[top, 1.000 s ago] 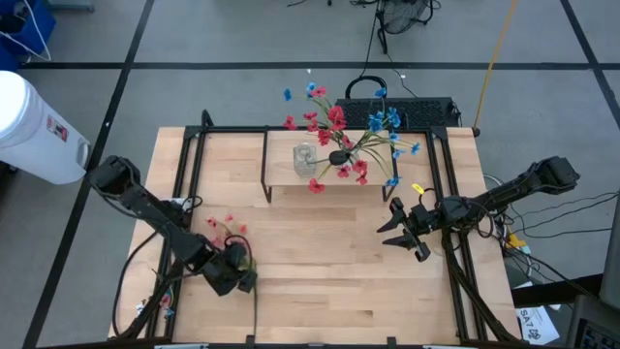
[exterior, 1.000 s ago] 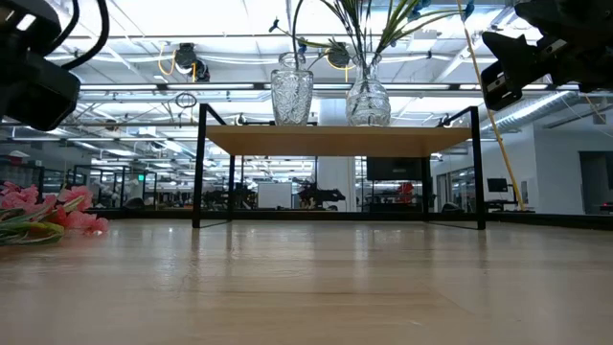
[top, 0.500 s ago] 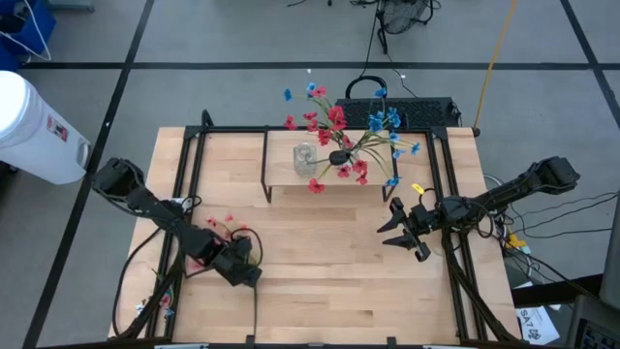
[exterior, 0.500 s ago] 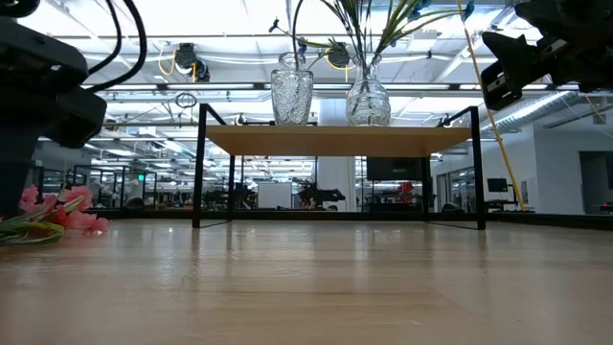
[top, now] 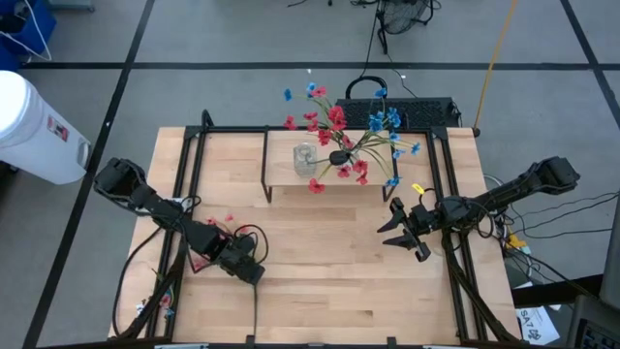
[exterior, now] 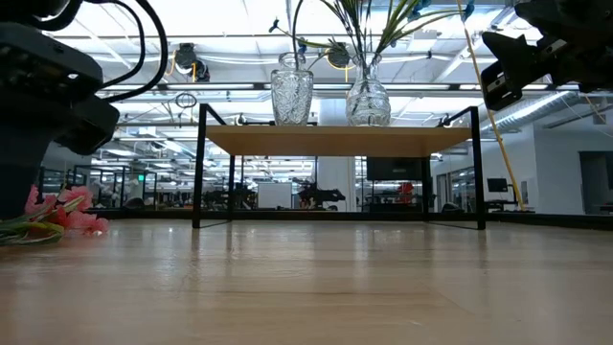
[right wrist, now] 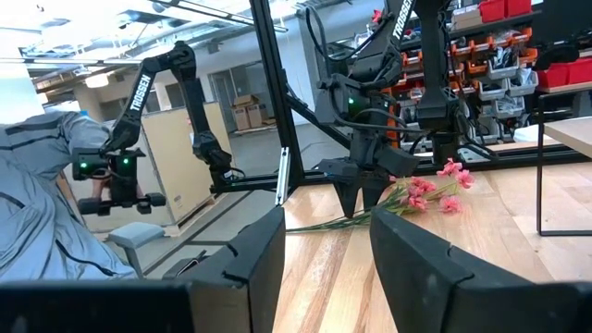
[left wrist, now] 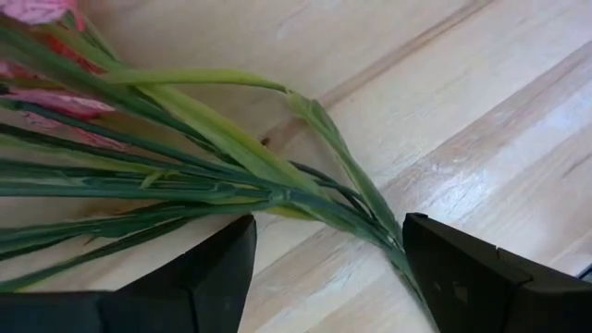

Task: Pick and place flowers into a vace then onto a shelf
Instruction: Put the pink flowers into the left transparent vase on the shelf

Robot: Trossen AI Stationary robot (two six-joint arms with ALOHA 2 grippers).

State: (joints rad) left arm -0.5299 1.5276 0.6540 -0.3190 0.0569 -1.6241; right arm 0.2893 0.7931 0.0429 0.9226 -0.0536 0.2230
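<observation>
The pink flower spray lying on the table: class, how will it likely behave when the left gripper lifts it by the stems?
Probably floppy: the pink spray's thin stems and leaves already bend on the table. Likely light. Stems may slip or splay between the open left gripper's fingers.

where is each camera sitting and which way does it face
high: above the table, looking straight down; both arms, shelf.
low: at tabletop height, level under the shelf into the room; arm parts at top corners.
left wrist: on the left arm, looking down at green stems between its own fingers.
right wrist: on the right arm, facing the left gripper across the table.
shared: pink flowers, low and right wrist.
</observation>
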